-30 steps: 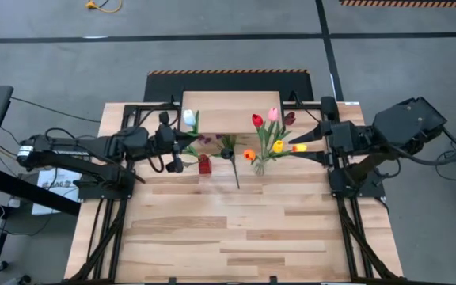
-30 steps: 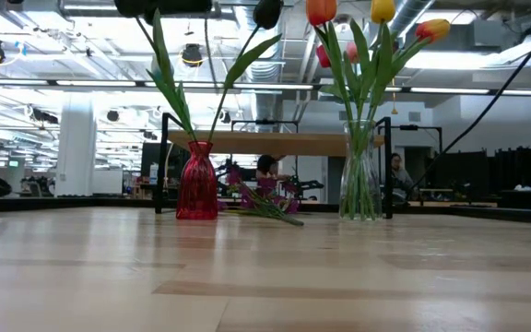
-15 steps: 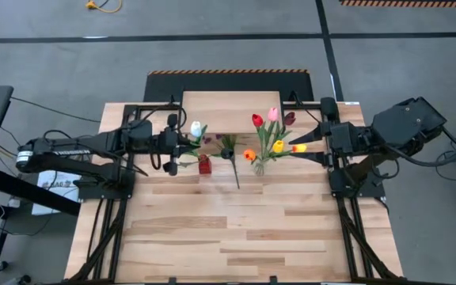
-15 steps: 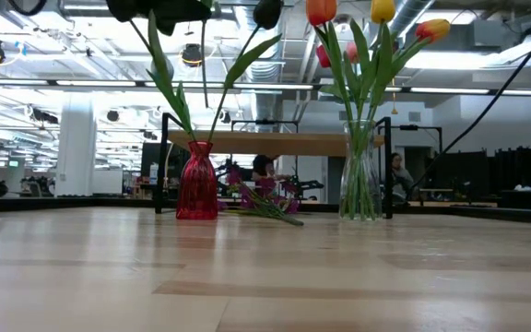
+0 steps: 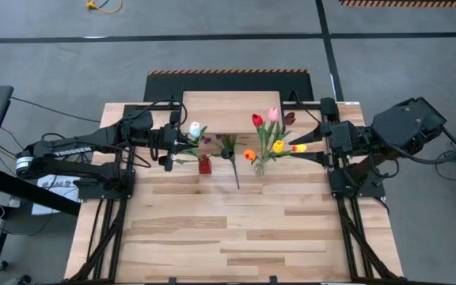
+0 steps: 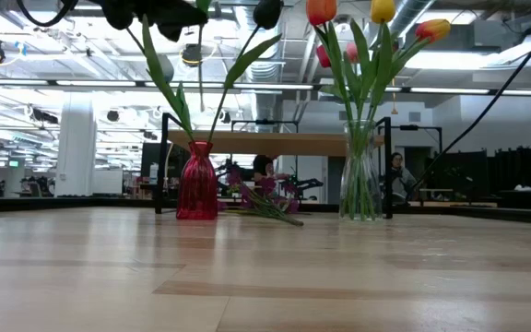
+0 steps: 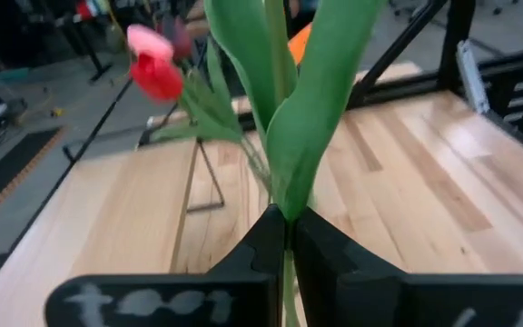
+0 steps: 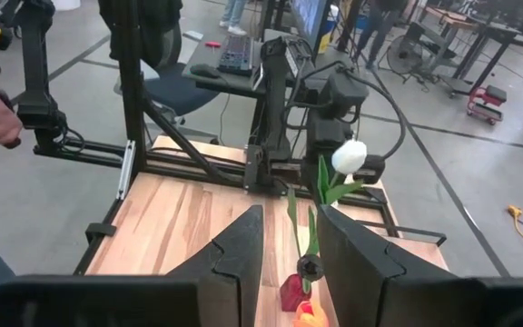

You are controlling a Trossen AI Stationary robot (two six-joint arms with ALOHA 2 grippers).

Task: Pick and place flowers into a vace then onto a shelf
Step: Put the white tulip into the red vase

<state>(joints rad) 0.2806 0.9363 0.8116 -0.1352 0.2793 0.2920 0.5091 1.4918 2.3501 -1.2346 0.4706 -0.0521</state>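
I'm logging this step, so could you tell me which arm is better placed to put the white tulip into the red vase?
Left: its gripper already grips the white tulip beside the red vase.

White word "TROSSEN" readable on the dark left robot arm (image 5: 70, 148); other white lettering visible on its gripper.

Two vases (image 5: 204, 165) (image 5: 258, 167), perhaps eight tulips (image 5: 195, 129) (one shelf (image 5: 229, 111)).

Bright overhead lighting; perhaps blurred close-ups.
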